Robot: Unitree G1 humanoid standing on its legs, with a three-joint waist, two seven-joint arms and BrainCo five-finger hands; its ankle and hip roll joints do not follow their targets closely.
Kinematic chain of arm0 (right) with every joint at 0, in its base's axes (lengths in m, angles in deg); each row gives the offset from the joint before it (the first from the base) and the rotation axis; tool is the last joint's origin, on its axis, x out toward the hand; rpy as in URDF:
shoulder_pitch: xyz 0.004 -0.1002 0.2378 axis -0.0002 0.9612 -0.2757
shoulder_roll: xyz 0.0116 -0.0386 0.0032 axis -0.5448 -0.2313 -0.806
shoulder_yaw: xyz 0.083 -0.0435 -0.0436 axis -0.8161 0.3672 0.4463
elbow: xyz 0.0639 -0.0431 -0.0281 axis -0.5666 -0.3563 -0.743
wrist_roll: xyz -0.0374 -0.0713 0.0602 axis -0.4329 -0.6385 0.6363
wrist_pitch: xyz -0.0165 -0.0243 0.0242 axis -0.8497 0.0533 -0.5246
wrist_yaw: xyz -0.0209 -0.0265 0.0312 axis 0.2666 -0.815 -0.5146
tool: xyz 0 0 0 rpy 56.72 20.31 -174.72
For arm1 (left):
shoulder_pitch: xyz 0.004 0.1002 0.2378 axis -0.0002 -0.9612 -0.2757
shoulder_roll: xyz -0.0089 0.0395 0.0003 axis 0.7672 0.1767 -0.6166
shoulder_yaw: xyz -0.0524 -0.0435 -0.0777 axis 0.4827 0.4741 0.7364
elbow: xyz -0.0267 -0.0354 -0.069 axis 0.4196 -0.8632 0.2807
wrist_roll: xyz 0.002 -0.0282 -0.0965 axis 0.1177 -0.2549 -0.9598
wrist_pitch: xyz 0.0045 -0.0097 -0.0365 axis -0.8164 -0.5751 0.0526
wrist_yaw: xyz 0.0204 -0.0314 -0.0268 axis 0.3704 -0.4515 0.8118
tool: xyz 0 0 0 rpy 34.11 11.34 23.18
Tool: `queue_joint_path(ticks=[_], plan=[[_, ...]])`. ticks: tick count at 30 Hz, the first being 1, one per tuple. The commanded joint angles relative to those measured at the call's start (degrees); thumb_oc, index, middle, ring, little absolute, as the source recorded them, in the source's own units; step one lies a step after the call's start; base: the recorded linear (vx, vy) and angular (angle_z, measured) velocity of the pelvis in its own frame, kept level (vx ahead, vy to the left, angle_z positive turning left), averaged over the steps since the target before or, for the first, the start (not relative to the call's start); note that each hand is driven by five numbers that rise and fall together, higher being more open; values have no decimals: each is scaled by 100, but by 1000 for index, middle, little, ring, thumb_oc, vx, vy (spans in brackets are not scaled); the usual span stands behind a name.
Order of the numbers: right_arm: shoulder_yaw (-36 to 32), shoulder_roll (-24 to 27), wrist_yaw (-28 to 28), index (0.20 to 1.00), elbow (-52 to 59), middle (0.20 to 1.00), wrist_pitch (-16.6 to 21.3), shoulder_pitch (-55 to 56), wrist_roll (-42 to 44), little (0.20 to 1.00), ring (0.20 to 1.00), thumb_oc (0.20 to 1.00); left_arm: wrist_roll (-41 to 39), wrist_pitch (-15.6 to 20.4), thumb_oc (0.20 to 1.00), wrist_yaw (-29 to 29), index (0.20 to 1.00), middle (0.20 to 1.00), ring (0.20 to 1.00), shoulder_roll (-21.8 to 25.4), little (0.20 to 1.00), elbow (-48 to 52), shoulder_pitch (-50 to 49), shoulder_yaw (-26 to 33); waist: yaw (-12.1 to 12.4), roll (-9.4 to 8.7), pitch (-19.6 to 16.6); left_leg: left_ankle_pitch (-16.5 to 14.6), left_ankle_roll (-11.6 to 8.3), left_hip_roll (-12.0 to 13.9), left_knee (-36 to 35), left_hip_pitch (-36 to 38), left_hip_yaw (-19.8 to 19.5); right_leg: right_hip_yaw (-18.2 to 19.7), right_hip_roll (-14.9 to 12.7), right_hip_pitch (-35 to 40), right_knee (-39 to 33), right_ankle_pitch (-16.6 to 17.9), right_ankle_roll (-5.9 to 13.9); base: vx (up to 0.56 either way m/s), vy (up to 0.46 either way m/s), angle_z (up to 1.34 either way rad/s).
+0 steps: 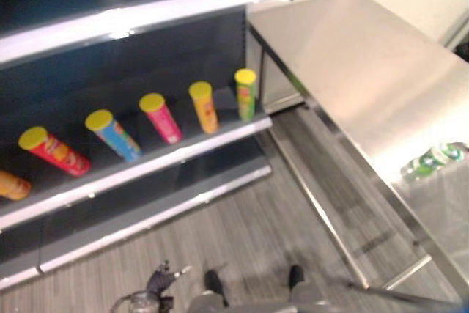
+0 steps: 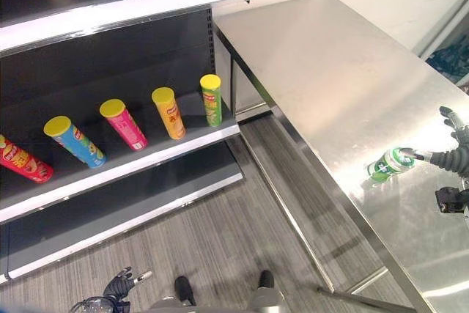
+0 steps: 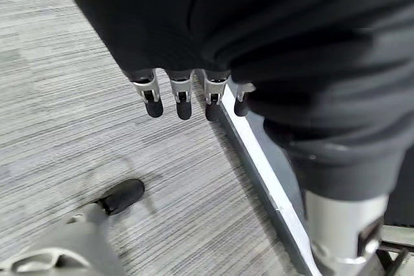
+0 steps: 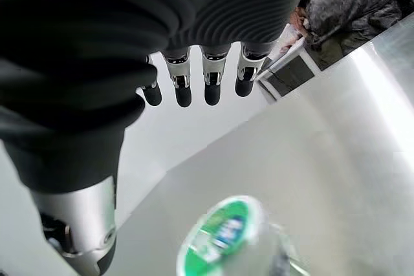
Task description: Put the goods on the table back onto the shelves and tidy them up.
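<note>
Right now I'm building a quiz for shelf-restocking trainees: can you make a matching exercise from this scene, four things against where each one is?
Things:
1. green-lidded can
2. green tube with yellow lid
3. right hand
4. left hand

Places:
A. low down over the grey floor, by the shelf foot
B. right end of the row on the middle shelf
C. standing on the steel table
D. over the table, beside the can

Pairs: 1-C, 2-B, 3-D, 4-A

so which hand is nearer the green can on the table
Right. The right hand hangs just beside the green can standing on the steel table, fingers open, not touching it. The left hand hangs low over the floor by the shelves, far away.
</note>
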Motion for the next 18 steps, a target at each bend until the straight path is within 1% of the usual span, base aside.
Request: queue_joint_path(ticks=[1, 5, 8, 10, 11, 15, 18], plan=[[-310, 128, -71, 1000, 214, 1000, 171, -20, 314, 1000, 1000, 1000, 274, 81, 1000, -67, 1000, 1000, 1000, 206, 1000, -132, 221, -81, 48, -39, -66, -596, -594, 531, 660, 139, 287, -141, -28, -281, 397, -471, 61, 39, -24, -5], [-375, 96, -156, 1000, 434, 1000, 203, 93, 356, 1000, 1000, 1000, 404, 71, 1000, -80, 1000, 1000, 1000, 218, 1000, -234, 207, -87, -51, 27, -63, -606, -613, 557, 657, 220, 415, -69, 27, -282, 330, -483, 55, 30, -10, -6], [-342, 72, -196, 1000, 486, 1000, 211, 90, 349, 1000, 1000, 1000, 466, 90, 1000, -109, 1000, 1000, 1000, 213, 1000, -264, 188, -106, -78, 45, -65, -619, -610, 555, 641, 268, 476, -20, 39, -292, 311, -468, 61, 31, 8, -19], [-175, 51, -192, 1000, 513, 1000, 197, -59, 232, 1000, 1000, 1000, 562, 99, 1000, -144, 1000, 1000, 1000, 202, 1000, -298, 202, -174, -125, 74, -58, -665, -586, 537, 636, 328, 579, 75, 44, -336, 286, -421, 80, 10, 18, -25], [-168, 52, -191, 1000, 511, 1000, 197, -66, 231, 1000, 1000, 1000, 562, 100, 1000, -144, 1000, 1000, 1000, 202, 1000, -299, 202, -170, -124, 73, -57, -665, -586, 537, 635, 331, 583, 80, 44, -337, 286, -421, 80, 10, 15, -22], [211, -39, -195, 1000, 529, 1000, 218, -428, 189, 1000, 1000, 1000, 654, 135, 1000, -163, 1000, 1000, 1000, 225, 1000, -345, 302, -260, -149, 106, -58, -710, -563, 505, 627, 402, 719, 228, 46, -399, 250, -358, 105, 12, 14, -30], [406, -59, -214, 1000, 508, 1000, 205, -558, 99, 1000, 1000, 1000, 639, 162, 1000, -190, 1000, 1000, 1000, 251, 1000, -288, 360, -285, -140, 123, -57, -723, -561, 510, 626, 441, 764, 257, 37, -402, 246, -344, 106, 24, -2, -13]])
